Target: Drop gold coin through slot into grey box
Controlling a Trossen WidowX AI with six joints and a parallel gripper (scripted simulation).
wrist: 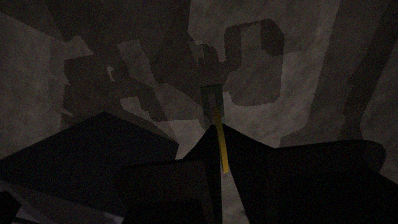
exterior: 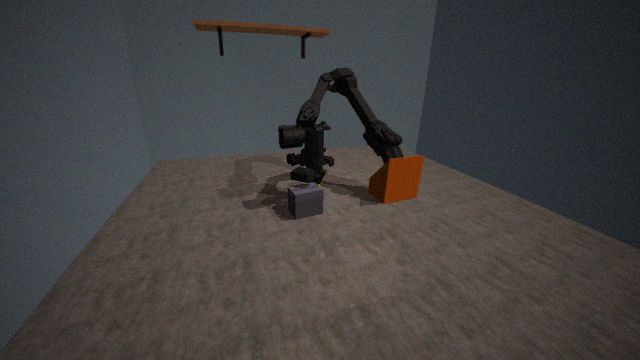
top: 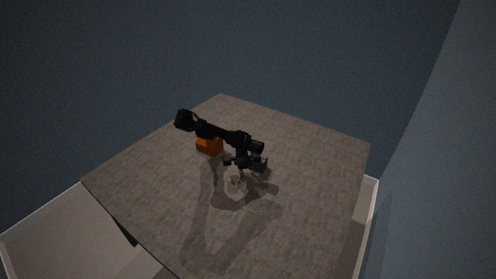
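The gold coin shows edge-on as a thin upright strip in the wrist view. Its far end is in the dark-green holder, which is in view beyond the fingers. My gripper is shut on the coin, low over the table, with one finger on each side of it. The closed grey box stands close beside the gripper, at the lower left in the wrist view. Its lid slot is hard to make out in the dim light.
An orange block with a sloped side stands by the arm's base. A wooden shelf hangs on the back wall, well above the table. The arm's shadows fall around the holder.
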